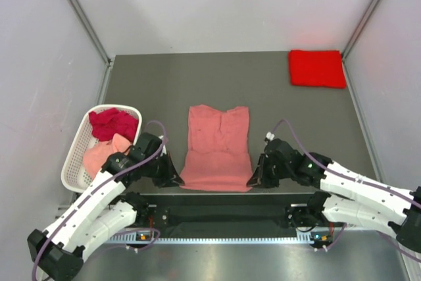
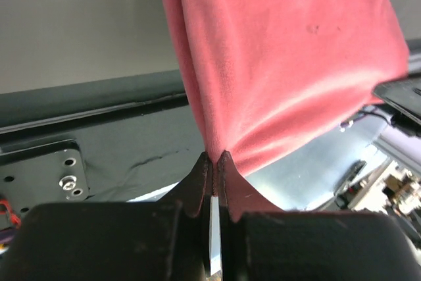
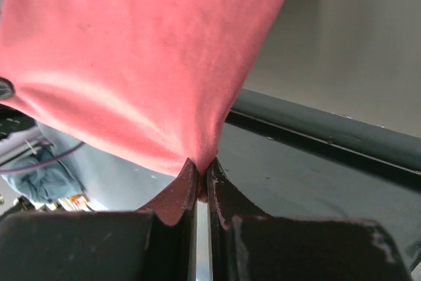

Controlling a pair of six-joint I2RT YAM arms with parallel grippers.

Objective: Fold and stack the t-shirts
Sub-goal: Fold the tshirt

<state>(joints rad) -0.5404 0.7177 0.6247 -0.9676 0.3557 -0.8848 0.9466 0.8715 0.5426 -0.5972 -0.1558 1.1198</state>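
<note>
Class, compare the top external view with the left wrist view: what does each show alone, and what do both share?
Only the top external view shows the folded red t-shirt at the far right, and the white basket holding a dark crimson shirt and a pale pink shirt. Only the left wrist view shows the fingertips pressed shut on a pinch of cloth. Both show the salmon pink t-shirt and the left gripper.

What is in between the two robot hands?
The salmon pink t-shirt spans from left gripper to right gripper, each pinching a near corner; the top view shows it.
</note>
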